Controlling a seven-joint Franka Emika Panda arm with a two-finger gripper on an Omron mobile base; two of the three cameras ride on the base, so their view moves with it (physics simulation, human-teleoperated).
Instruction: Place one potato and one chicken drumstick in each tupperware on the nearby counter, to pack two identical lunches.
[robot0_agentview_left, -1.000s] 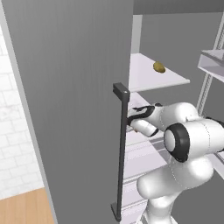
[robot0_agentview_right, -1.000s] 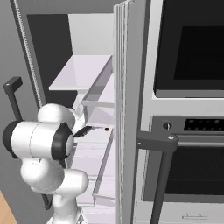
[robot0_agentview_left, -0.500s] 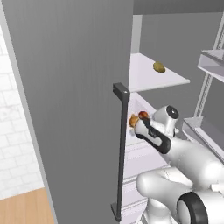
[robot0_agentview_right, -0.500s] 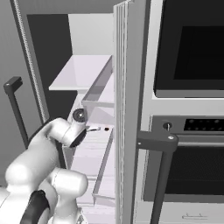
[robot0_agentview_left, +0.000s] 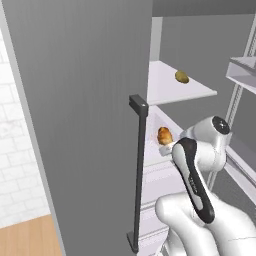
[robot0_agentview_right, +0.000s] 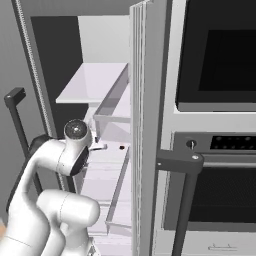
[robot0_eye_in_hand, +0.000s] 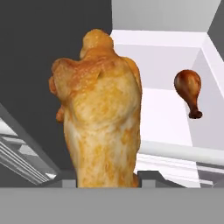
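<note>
The chicken drumstick (robot0_eye_in_hand: 101, 113) could be knocked loose or dropped if it is swept against the fridge door (robot0_agentview_left: 75, 100) or a shelf (robot0_agentview_left: 172, 90) edge while being carried out to the bench, since it is pinched only at its lower end. The tool (robot0_eye_in_hand: 107, 180) is clamped on this drumstick, its tips close together. A second drumstick (robot0_eye_in_hand: 189, 90) lies in the white drawer (robot0_eye_in_hand: 166, 118) beyond, and a potato (robot0_agentview_left: 181, 77) rests on the shelf above.

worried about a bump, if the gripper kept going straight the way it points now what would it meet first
Judging by the hand view, the gripper, its jaws shut on a chicken drumstick, points into the white fridge compartment. It would probably meet the compartment's back wall first; the second drumstick lies off to one side. Depth is unclear.
</note>
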